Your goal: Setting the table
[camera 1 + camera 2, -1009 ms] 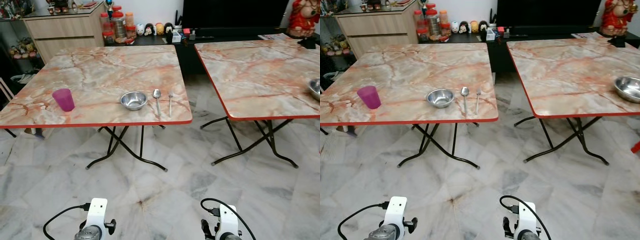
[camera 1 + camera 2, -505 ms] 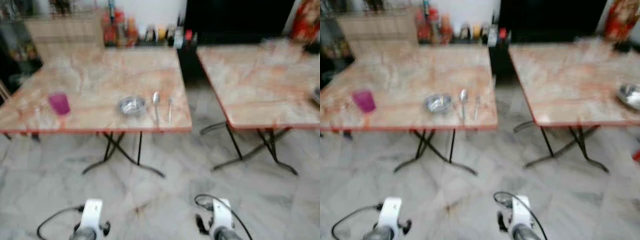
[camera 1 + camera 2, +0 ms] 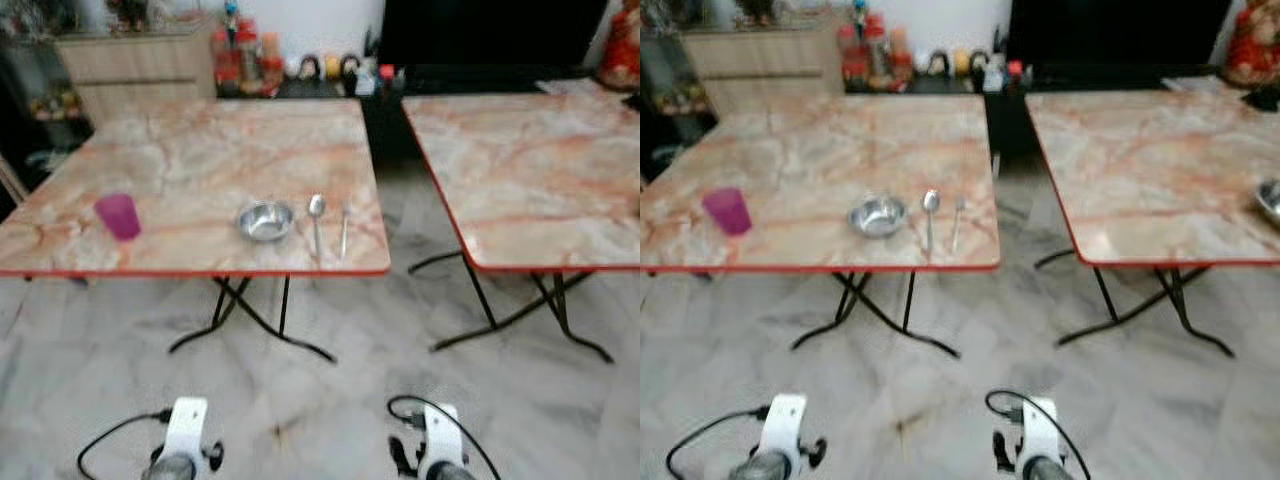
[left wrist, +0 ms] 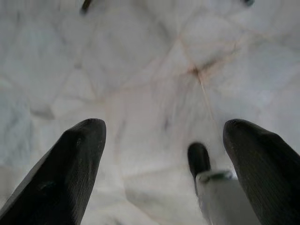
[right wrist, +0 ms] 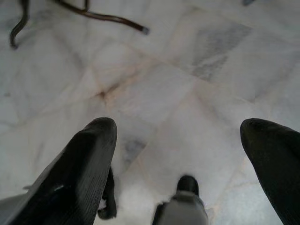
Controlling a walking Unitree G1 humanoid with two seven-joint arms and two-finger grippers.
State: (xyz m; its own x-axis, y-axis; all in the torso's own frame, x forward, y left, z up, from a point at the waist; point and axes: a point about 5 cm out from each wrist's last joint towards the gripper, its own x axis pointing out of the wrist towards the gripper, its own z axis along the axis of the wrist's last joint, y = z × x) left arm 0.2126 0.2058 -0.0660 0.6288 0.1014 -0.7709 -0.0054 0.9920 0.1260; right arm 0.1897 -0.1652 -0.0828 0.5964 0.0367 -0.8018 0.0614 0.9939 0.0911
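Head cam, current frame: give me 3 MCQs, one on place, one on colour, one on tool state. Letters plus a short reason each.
1. Where does the spoon lie on the left table?
A. Between the steel bowl and the fork
B. Left of the pink cup
C. Inside the steel bowl

2. What colour is the cup?
A. Blue
B. Pink
C. White

3. How do both tools stand?
A. Shut on cutlery
B. Open, holding nothing, above the floor
C. Resting on the table

Answers:
1. A: the steel bowl is on the spoon's left and the fork on its right, all near the table's front edge.
2. B: the cup is pink, standing well left of the bowl.
3. B: in the wrist views the left tool and the right tool each show two black fingers spread wide, with marble floor between them.
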